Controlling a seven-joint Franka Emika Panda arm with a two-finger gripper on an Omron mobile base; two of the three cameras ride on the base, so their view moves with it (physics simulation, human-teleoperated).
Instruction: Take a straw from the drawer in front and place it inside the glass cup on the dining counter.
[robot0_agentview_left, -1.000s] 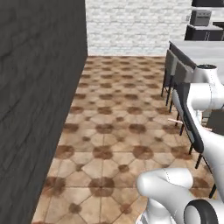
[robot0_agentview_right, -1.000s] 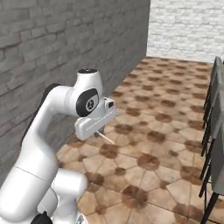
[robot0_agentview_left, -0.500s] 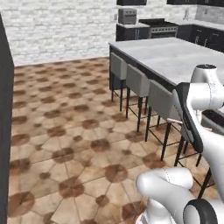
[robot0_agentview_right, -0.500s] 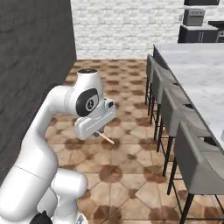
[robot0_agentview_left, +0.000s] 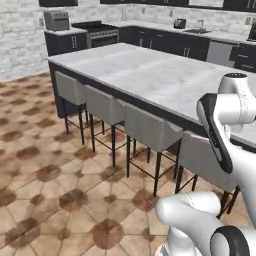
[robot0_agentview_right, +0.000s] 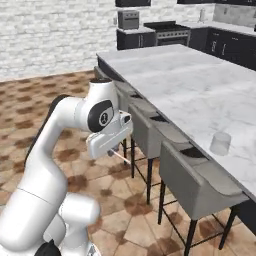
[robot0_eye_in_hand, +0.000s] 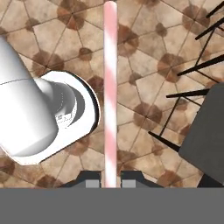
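Within one second our base views swung from a dark brick wall to the dining counter (robot0_agentview_right: 200, 85): the carry was nearing its goal. Our gripper (robot0_eye_in_hand: 110, 178) stayed clenched on the straw (robot0_eye_in_hand: 109, 94). The glass cup (robot0_agentview_right: 220, 143) stood near the counter's stool-side edge, above tiled floor (robot0_agentview_left: 45, 190).

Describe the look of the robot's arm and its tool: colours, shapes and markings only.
The arm is glossy white, built of thick rounded tubular links with dark grey to black bands and round black caps at the joints. The hand is a boxy pale grey-white block. The tool ends in two small, dark, squared finger tips. No cables or lettering can be made out.
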